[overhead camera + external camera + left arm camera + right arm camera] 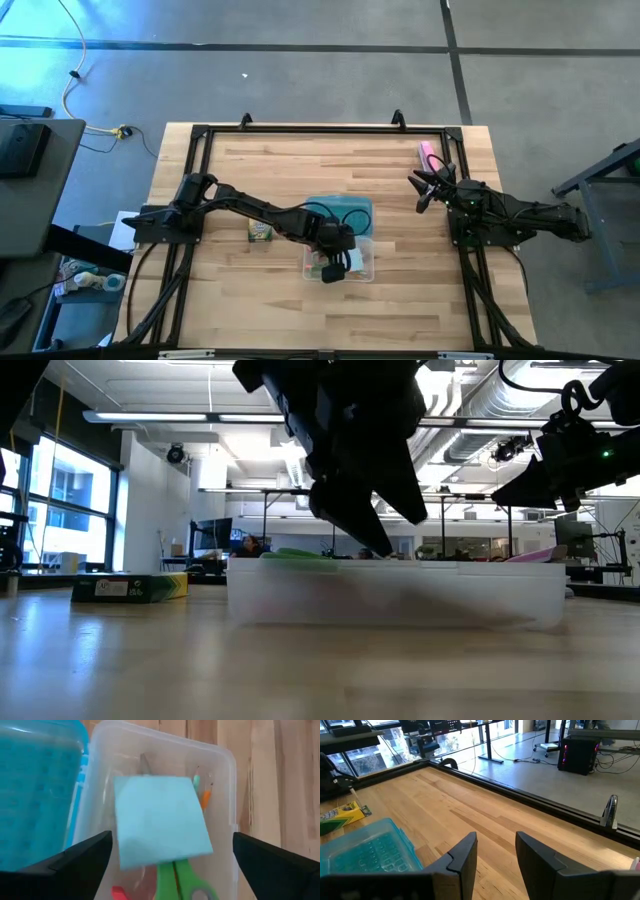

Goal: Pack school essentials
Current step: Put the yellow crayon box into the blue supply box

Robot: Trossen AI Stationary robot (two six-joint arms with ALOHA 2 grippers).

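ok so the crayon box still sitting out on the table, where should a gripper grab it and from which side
Take the crayon box across its two long sides, coming straight down from above. It lies flat on the wood, apart from the clear case, with bare table around it, so the fingers can likely drop down on both sides. The left gripper is nearer, open over the case; the right gripper waits by the far right edge.

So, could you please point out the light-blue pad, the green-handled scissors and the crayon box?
light-blue pad (160, 820), left wrist view, middle of its top face.
green-handled scissors (167, 879), left wrist view, on a green handle.
crayon box (261, 232), high view, centre of its top.
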